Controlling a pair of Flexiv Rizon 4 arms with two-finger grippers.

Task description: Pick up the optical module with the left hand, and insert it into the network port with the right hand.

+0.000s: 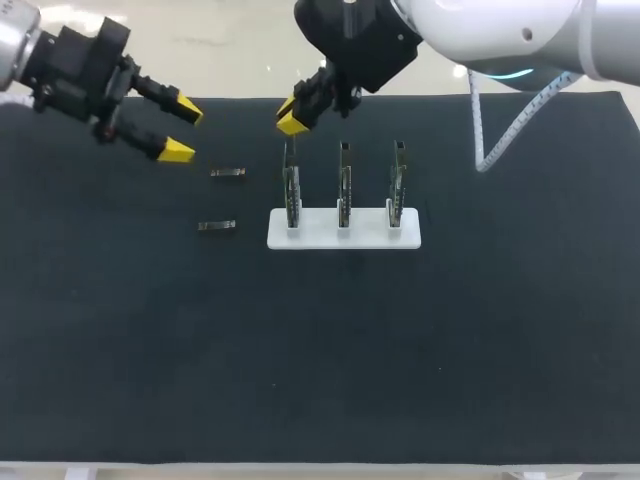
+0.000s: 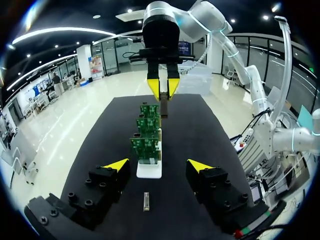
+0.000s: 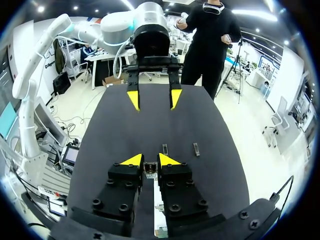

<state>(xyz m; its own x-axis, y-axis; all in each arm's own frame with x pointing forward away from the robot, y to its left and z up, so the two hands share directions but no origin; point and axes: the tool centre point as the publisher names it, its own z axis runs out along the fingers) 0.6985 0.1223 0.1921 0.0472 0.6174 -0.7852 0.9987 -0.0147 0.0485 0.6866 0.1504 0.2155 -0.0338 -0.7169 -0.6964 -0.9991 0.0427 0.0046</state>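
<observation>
The black mat (image 1: 320,350) covers the whole table, and both arms come in over its far side. The right arm (image 1: 500,35) reaches past the middle, so the right gripper (image 1: 290,115) hangs over the white stand (image 1: 370,238). Its fingers are clamped on an optical module (image 2: 163,106), held upright with the free end pointing down, which I'd guess is so it can go straight down into a port. It sits just above the leftmost board (image 1: 291,185).

The left gripper (image 1: 184,130) hovers off to the side with its fingers spread wide and nothing in them. I reckon it's just parked out of the way of the insertion. The stand keeps the boards on edge in a row, presumably so the ports face up, though I can't actually make out the ports themselves.

Count: two arms, one stand, three boards — leftmost, middle board (image 1: 344,185) and rightmost board (image 1: 398,180) — and three modules. One is in the right claw. The far loose module (image 1: 228,173) and near loose module (image 1: 216,226) lie flat on the mat between the left gripper and the stand.
</observation>
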